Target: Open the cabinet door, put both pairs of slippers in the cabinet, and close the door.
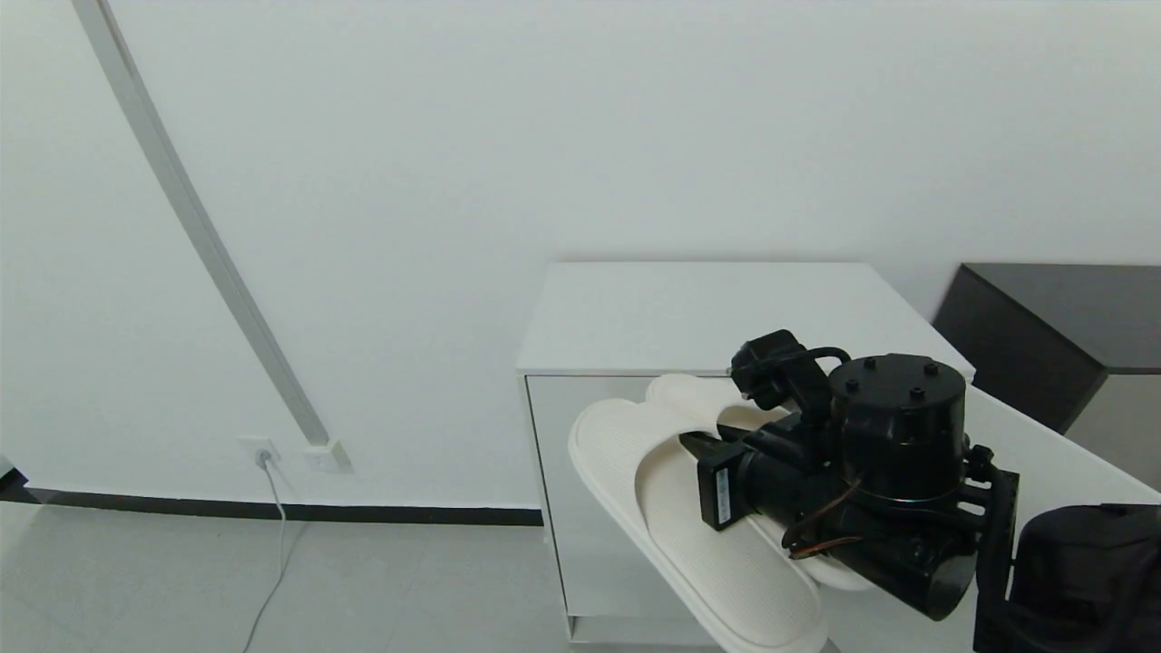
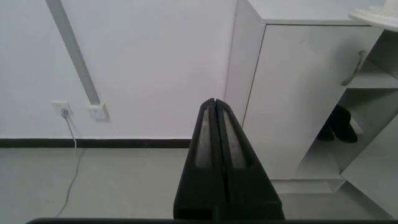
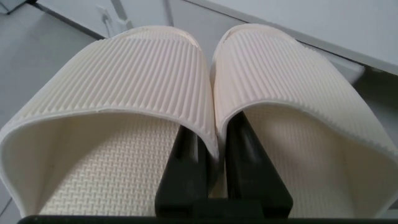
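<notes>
My right gripper (image 3: 214, 142) is shut on a pair of cream ribbed slippers (image 3: 155, 81), pinching their two inner walls together. In the head view the slippers (image 1: 635, 472) hang tilted in front of the white cabinet (image 1: 707, 308), toes pointing up toward its top edge. The cabinet's right door (image 1: 1052, 453) stands swung open toward me. From the left wrist view, the left door with its handle (image 2: 352, 68) is closed and shelves show beside it, with a dark pair of shoes (image 2: 341, 124) on a lower shelf. My left gripper (image 2: 215, 111) is shut on nothing, low and left of the cabinet.
A dark cabinet (image 1: 1061, 336) stands to the right of the white one. A wall socket with a hanging cable (image 1: 263, 451) and a slanted metal strip (image 1: 200, 227) are on the wall to the left. Bare grey floor (image 1: 181, 580) lies left of the cabinet.
</notes>
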Available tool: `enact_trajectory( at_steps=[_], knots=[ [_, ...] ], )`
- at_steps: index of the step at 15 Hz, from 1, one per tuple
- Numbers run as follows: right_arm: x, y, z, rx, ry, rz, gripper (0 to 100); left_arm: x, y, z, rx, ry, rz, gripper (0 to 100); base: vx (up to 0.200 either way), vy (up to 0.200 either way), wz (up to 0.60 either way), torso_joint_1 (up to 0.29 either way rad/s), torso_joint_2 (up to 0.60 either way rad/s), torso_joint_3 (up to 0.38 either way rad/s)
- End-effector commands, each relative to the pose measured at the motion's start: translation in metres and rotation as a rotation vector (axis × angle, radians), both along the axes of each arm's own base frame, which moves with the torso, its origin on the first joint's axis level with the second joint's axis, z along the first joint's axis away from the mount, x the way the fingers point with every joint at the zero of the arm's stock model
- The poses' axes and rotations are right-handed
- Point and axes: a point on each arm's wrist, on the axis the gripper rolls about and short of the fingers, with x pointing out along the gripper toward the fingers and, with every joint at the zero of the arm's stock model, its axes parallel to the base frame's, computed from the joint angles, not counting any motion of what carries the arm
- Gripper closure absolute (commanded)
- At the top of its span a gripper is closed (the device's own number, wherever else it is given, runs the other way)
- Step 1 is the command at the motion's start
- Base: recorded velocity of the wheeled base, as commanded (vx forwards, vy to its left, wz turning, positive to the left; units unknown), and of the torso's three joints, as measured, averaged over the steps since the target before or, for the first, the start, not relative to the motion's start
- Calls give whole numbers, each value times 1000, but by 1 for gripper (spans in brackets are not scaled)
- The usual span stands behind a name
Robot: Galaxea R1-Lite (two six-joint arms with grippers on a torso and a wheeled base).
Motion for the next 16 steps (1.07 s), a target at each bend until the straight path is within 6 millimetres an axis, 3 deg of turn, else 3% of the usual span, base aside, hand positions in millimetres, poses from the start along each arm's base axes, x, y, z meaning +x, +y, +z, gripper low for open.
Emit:
enact_trajectory(
  at_steps=[1, 12, 16],
  knots=[
    [0, 0, -1, -3, 3, -4, 100, 0, 0, 0, 0, 1, -1, 100, 0, -200, 0, 17, 2, 2],
    [-7, 2, -7, -5, 5, 16, 100, 0, 0, 0, 0, 1, -2, 100, 0, -200, 0, 2, 3, 4],
    [-7, 1, -7, 11, -4, 12, 100, 0, 0, 0, -3, 1, -2, 100, 0, 0, 0, 0, 0, 0]
  ],
)
